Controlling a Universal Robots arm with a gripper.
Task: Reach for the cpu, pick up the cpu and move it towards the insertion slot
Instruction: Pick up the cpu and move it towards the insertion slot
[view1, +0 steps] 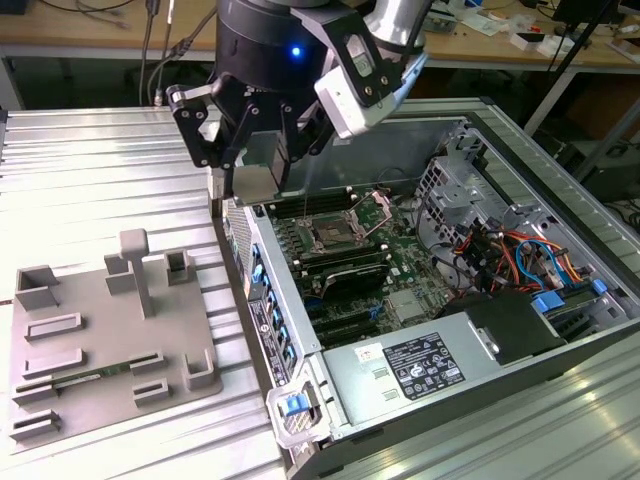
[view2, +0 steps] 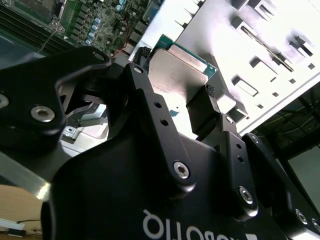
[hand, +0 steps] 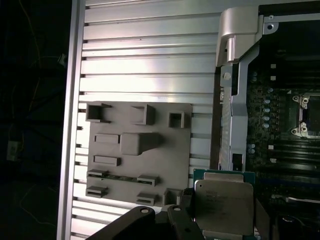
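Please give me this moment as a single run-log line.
end effector: shut on chip | chip: lifted off grey tray | position: at the computer case's edge, short of the socket | socket: open

My tool (view1: 262, 160) holds the cpu (view1: 253, 182) above the case edge; the insertion slot (view1: 330, 237) lies toward the exterior view's right, the tray (view1: 110, 340) left.

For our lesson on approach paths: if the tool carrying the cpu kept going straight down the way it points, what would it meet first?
Probably the computer case's near wall, since the tool, shut on the cpu, hangs above that edge, short of the insertion slot. Depth is unclear.
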